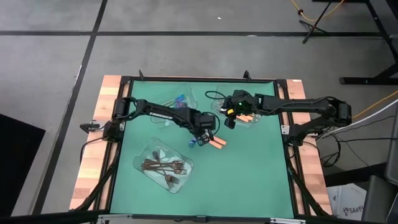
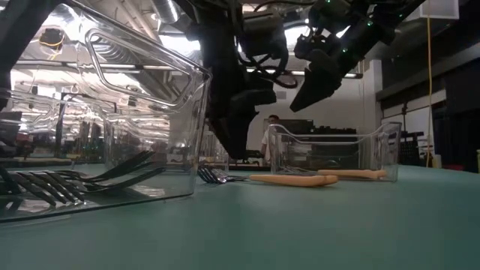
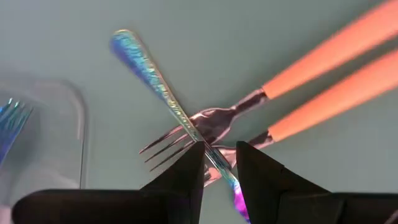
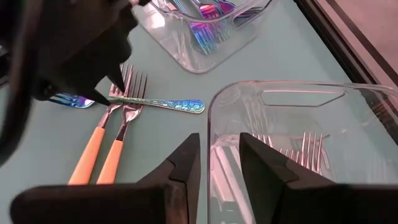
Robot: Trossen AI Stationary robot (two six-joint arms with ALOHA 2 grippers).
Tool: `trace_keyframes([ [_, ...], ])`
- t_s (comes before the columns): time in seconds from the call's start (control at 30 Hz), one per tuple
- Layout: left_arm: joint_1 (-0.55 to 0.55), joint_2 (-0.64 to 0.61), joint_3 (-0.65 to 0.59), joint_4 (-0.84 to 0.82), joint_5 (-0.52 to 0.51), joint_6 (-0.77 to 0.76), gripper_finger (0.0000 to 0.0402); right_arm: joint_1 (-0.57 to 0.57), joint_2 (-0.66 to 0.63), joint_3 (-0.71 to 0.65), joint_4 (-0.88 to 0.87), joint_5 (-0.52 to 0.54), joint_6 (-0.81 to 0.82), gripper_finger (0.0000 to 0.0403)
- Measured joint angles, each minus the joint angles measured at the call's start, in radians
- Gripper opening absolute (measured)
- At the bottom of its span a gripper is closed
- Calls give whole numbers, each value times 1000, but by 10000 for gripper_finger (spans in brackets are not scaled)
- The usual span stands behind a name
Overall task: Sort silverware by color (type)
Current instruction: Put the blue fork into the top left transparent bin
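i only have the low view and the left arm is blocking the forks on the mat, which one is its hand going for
Observer: The left hand is over an iridescent fork, with one open finger on each side of it. That fork lies across the tines of two orange-handled forks.
Operator: is the right hand carrying anything
Observer: No, the right hand is open and empty above the clear tray.
Operator: where are the other iridescent ones
Observer: They lie in the far tray, on the left arm's side of the right hand's tray.
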Motion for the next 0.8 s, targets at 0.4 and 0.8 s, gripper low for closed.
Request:
trace_keyframes([
  [0.4, 0, 40, 0, -5, -6, -223, 85, 0, 0, 0, -8, 0, 0, 99],
  [0.8, 2, 70, 0, -14, -15, -251, 85, 0, 0, 0, -9, 0, 0, 99],
])
